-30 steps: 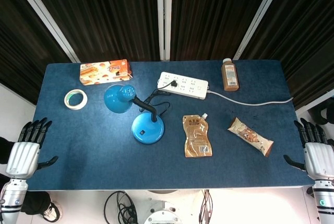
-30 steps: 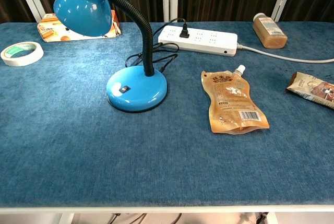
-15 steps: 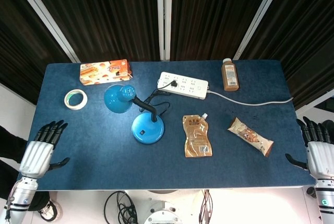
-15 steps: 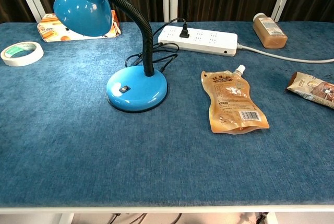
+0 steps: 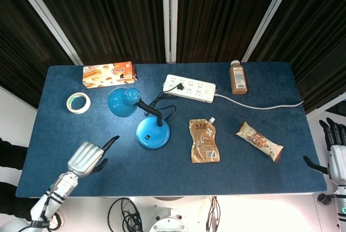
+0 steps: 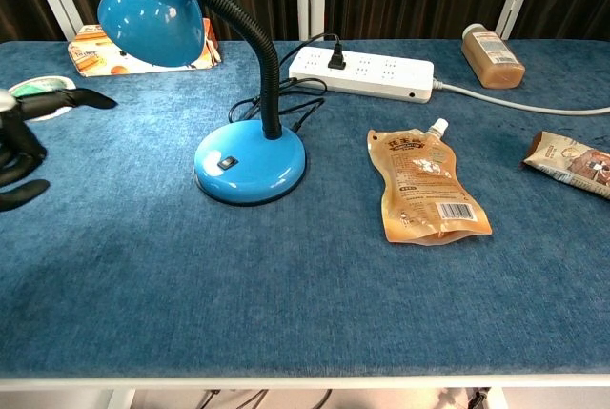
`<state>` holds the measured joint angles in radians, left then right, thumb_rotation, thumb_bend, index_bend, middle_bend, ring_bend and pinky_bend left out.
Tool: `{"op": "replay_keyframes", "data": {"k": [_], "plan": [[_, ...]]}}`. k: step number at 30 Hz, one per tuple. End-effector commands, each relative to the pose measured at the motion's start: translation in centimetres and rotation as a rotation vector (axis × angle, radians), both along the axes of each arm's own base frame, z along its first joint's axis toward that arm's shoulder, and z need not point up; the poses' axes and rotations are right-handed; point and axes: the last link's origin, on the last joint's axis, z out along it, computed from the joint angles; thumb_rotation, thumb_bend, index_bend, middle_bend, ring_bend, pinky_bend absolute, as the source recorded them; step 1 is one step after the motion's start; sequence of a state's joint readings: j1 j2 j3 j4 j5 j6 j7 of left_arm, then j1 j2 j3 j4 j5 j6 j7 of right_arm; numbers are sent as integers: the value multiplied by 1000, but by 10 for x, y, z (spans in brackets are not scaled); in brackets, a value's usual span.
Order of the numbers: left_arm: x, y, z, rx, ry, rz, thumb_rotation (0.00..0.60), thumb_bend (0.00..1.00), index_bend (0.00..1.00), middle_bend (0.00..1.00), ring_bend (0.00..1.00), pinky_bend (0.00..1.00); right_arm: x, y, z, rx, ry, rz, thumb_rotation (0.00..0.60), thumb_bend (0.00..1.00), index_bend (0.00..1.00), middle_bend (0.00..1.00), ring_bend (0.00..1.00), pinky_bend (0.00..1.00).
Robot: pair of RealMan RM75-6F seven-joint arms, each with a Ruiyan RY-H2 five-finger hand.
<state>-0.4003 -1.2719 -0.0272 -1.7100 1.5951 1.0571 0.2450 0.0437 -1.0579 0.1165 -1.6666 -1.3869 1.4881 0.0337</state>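
Head view
My left hand [image 5: 86, 158]: over the front left of the worktop [image 5: 238, 167], holding nothing; one finger juts toward the lamp [image 5: 141, 117], the rest curled in, so it is narrow rather than spread.
My right hand [image 5: 337, 156]: off the right edge, fingers straight and apart, empty, well apart from everything.
Lamp: nearest thing to my left hand, near the middle; round glossy blue base, ribbed black neck, dome shade tipped left. Its cord runs to the strip [image 5: 190, 88], and it stands just in front of it.
Tape [image 5: 78, 102]: flat pale ring, left side.
Pouch [image 5: 204, 140]: soft tan bag with spout, lying flat right of the lamp.

Chest view
Left hand [image 6: 24, 137]: dark fingers at the left edge, one stretched out in front of the tape; palm hidden.
Lamp [image 6: 250, 161]: switch on the base faces me, a gap between it and my hand.
Worktop [image 6: 286, 285]: blue, napped cloth.
Right hand: not shown here.
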Motion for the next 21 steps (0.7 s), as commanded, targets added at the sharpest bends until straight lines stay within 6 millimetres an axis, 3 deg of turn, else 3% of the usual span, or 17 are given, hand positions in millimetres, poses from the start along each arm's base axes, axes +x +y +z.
{"op": "replay_keyframes", "data": {"k": [1,12,21], "plan": [[24,14,-22,-70,24,-27,600,453,34,787,733,808,-1,1,0,-2,-6,-6,600,98,0,0,0,0],[47,36,-60,-146,87,-34,600,474,34,800,739,830,-7,3,8,-25,-10,-26,600,138,0,0,0,0],[44,48,-72,-172,127,5,600,499,34,814,750,831,-13,1,10,-17,-39,-42,600,149,0,0,0,0]]}}
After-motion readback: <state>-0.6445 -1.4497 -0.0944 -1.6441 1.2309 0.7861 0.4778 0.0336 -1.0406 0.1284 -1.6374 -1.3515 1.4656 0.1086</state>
